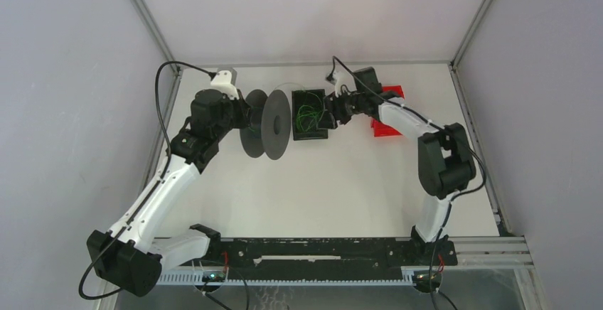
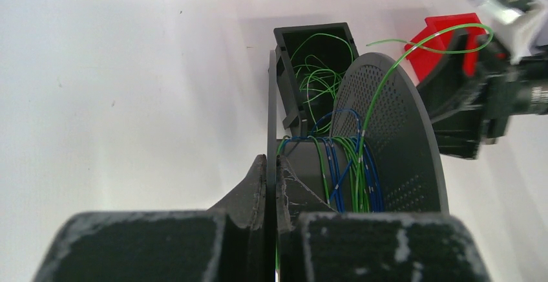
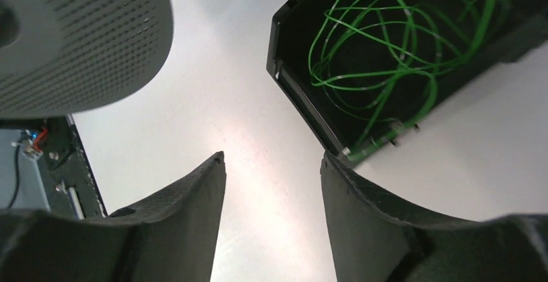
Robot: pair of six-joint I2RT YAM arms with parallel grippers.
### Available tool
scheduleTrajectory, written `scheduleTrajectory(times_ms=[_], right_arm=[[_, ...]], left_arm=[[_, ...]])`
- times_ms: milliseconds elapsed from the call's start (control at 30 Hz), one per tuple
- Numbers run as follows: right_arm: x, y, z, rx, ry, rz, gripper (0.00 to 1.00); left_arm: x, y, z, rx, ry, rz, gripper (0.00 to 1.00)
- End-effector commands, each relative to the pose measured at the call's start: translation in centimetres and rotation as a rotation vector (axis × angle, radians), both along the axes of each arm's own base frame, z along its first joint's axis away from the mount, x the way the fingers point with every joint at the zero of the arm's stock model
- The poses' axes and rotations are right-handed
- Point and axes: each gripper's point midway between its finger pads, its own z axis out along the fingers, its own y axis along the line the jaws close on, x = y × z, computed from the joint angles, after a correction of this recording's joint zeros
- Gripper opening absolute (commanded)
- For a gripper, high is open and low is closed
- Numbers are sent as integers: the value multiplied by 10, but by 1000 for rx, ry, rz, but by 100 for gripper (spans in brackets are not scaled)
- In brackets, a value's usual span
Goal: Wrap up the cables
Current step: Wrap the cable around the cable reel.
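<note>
A dark grey spool point(image 1: 267, 121) is held up off the table, left of a black box point(image 1: 321, 134). My left gripper point(image 1: 242, 114) is shut on the spool's thin near flange point(image 2: 271, 101); the grip shows in the left wrist view point(image 2: 272, 165). Blue and green cable point(image 2: 336, 172) is wound on the hub. A green cable strand point(image 2: 388, 75) arcs from the spool up to the right. The rest of the green cable point(image 3: 381, 55) lies tangled in the box point(image 3: 304, 101). My right gripper point(image 3: 273, 159) is open and empty, beside the box's edge point(image 1: 334, 111).
A red plastic part point(image 1: 387, 121) lies behind my right wrist, at the table's back right; it also shows in the left wrist view point(image 2: 446, 33). The spool's perforated flange point(image 3: 77, 36) is left of my right gripper. Grey walls enclose the white table point(image 1: 320, 182).
</note>
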Motion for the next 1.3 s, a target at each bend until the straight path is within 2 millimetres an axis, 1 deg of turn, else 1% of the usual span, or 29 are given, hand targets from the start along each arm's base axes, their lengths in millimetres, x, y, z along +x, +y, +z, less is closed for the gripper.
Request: scheduleTrajectory(times_ms=[0,100,233,267,333,433,533,700,767,967,1100,1267], right_arm=[[-7,-23,51,8,-212,58,65],[-12,-30,68,13,-293,66,71],[-6,-27,104,56,-399,23,78],[-4,-24,116,73,-442,19,79],[-3,-17,130,99,-500,30,80],[-6,-2,146,130,-575,66,81],[-4,9,152,115,-581,77,81],[-4,20,160,99,-589,112,80],[-5,25,167,94,-601,125,80],[-1,29,171,52,-621,119,76],[0,29,174,39,-636,123,67],[2,24,169,12,-650,121,57]], left_arm=[[3,-3,63,-79,-175,-13,0],[4,-4,64,-84,-173,-18,0],[3,-7,64,-92,-170,-32,0],[3,-8,63,-94,-169,-40,0],[2,-12,63,-103,-167,-55,0],[0,-15,62,-110,-163,-75,0],[0,-17,61,-115,-159,-86,0],[-2,-21,59,-123,-156,-108,0],[-3,-24,59,-131,-154,-124,0],[-4,-27,59,-139,-151,-140,0],[-5,-27,59,-137,-152,-140,1],[-6,-27,60,-140,-155,-142,0]])
